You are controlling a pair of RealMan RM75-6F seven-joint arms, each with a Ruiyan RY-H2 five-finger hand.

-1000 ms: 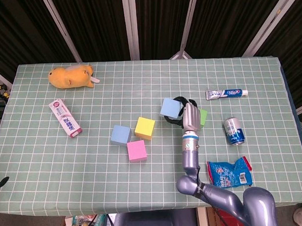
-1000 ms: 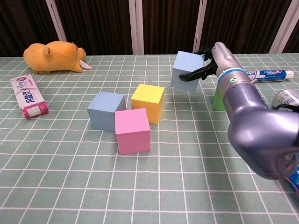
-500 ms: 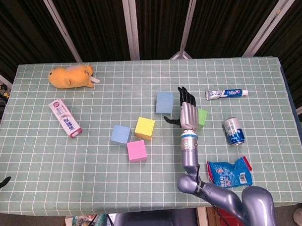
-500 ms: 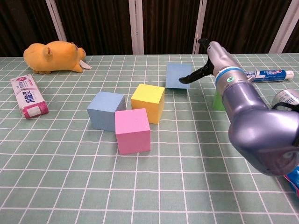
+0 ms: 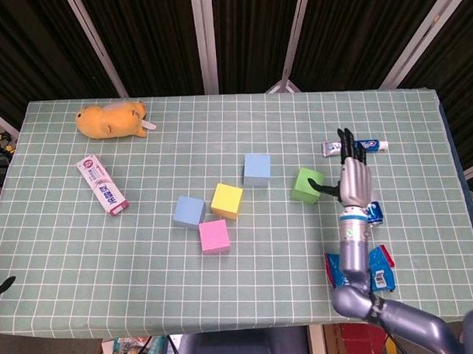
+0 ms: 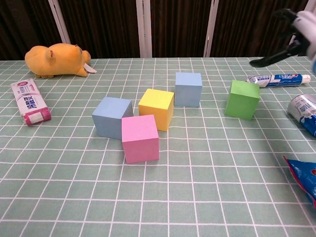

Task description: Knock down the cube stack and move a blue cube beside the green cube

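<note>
Five cubes lie separate on the checked cloth, none stacked. One blue cube (image 5: 257,169) (image 6: 188,89) rests left of the green cube (image 5: 307,184) (image 6: 242,99), about a cube's width apart from it. A second blue cube (image 5: 189,211) (image 6: 112,117) sits by the yellow cube (image 5: 227,201) (image 6: 156,108) and the pink cube (image 5: 214,236) (image 6: 140,138). My right hand (image 5: 354,178) (image 6: 292,34) hovers right of the green cube, fingers spread, holding nothing. My left hand shows at the left edge of the head view.
A toothpaste tube (image 5: 355,146) (image 6: 278,79) and a blue can (image 5: 372,213) (image 6: 304,113) lie to the right. A blue snack bag (image 5: 360,269) sits near the front right. A plush toy (image 5: 112,120) and a white-pink tube box (image 5: 102,184) are at the left.
My right hand let go of the blue cube, which dropped onto the table left of the green cube. The hand then opened and drew away to the right, uncovering the green cube.
</note>
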